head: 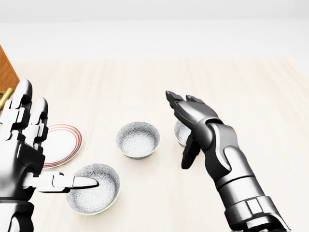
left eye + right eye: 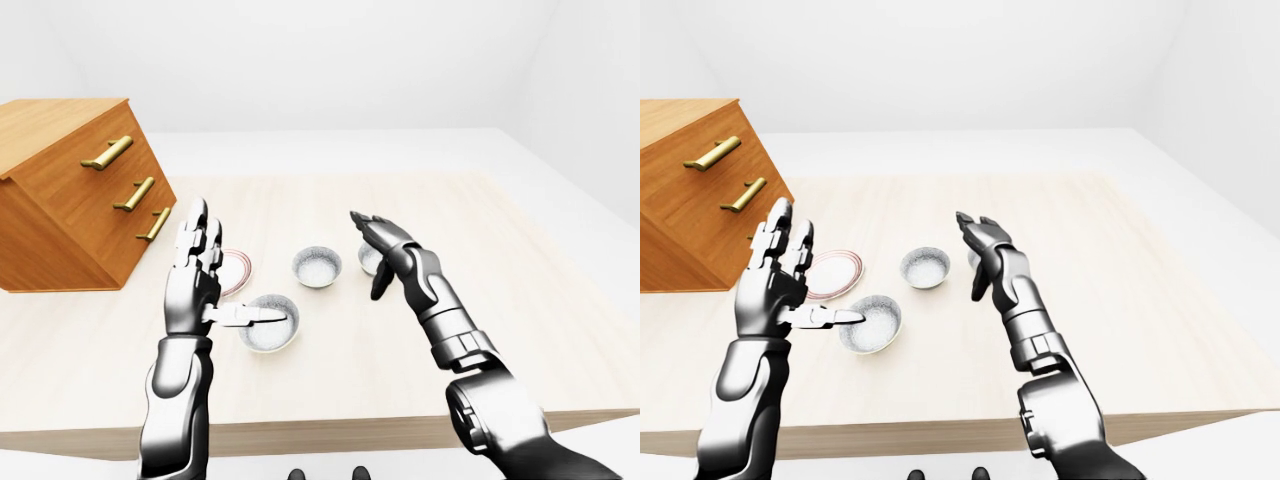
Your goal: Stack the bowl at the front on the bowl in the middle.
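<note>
Three patterned bowls stand on the light wooden table (image 2: pixel 530 270). The nearest bowl (image 1: pixel 94 189) lies at the lower left of the head view. The middle bowl (image 1: pixel 138 139) sits just above and right of it. My left hand (image 1: pixel 55 152) is open, its fingers upright, and its thumb reaches sideways over the nearest bowl's rim without holding it. My right hand (image 1: pixel 182 128) is open and raised to the right of the middle bowl, and it covers part of the third bowl (image 1: pixel 179 134).
A white plate with a red rim (image 1: pixel 62 144) lies left of the middle bowl, partly behind my left hand. A wooden chest of drawers with brass handles (image 2: pixel 70 200) stands at the table's left. The table's near edge runs along the bottom of the eye views.
</note>
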Tool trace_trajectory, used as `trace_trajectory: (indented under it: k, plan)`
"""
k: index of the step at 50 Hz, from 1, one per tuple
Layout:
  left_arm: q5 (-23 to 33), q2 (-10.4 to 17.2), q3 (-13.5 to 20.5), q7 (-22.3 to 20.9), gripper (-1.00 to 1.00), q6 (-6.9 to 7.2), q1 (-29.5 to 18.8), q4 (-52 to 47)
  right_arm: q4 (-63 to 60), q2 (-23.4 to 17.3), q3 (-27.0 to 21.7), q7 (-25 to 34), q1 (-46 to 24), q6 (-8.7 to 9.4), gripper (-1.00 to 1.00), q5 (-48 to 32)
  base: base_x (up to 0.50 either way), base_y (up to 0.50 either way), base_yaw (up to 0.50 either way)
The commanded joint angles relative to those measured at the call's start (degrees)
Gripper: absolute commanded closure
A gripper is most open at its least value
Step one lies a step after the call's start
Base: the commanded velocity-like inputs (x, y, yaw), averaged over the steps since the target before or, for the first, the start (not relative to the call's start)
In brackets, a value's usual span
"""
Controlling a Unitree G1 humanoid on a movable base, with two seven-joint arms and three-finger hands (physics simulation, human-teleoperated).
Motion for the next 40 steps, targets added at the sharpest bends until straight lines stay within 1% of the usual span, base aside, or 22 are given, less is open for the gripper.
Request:
trace_trajectory:
  k: [1,3,4,9,15,20,24,40]
  plan:
    - [0.3,0.1,-0.1,-0.2,-1.0,0.0,-0.4,1.7,17.9,-2.5,1.0,4.4,-11.1,0.0,-1.0,-3.5,0.0,0.0,0.0]
    - [0.2,0.1,0.0,-0.2,-1.0,0.0,-0.5,2.0,17.8,-2.9,1.8,7.2,-11.2,0.0,-1.0,-5.4,0.0,0.0,0.0]
    - [0.2,0.2,0.0,-0.3,-1.0,0.0,-0.3,1.9,17.6,-3.2,2.7,9.8,-11.2,0.0,-1.0,-7.4,0.0,0.0,0.0]
    - [0.1,0.2,0.2,-0.5,-1.0,0.0,-0.3,2.1,20.0,-3.1,1.6,12.7,-13.4,0.0,-1.0,-9.7,0.0,0.0,0.0]
    - [0.2,0.3,0.3,-0.4,-1.0,0.0,-0.5,2.4,23.1,-3.5,2.1,16.1,-14.1,0.0,-1.0,-11.8,0.0,0.0,0.0]
    - [0.4,0.3,0.2,-0.5,-1.0,0.0,-0.3,2.4,26.2,-3.5,1.9,16.7,-15.4,0.0,-1.0,-12.1,0.0,0.0,0.0]
    - [0.3,0.3,0.3,-0.5,-1.0,0.0,-0.5,2.7,27.9,-3.6,2.0,16.0,-15.8,0.0,-1.0,-12.3,0.0,0.0,0.0]
    - [0.6,0.3,0.1,-0.9,-1.0,0.0,-0.2,4.3,32.4,-1.5,2.4,10.6,-15.5,0.0,-1.0,-10.8,0.0,0.0,0.0]
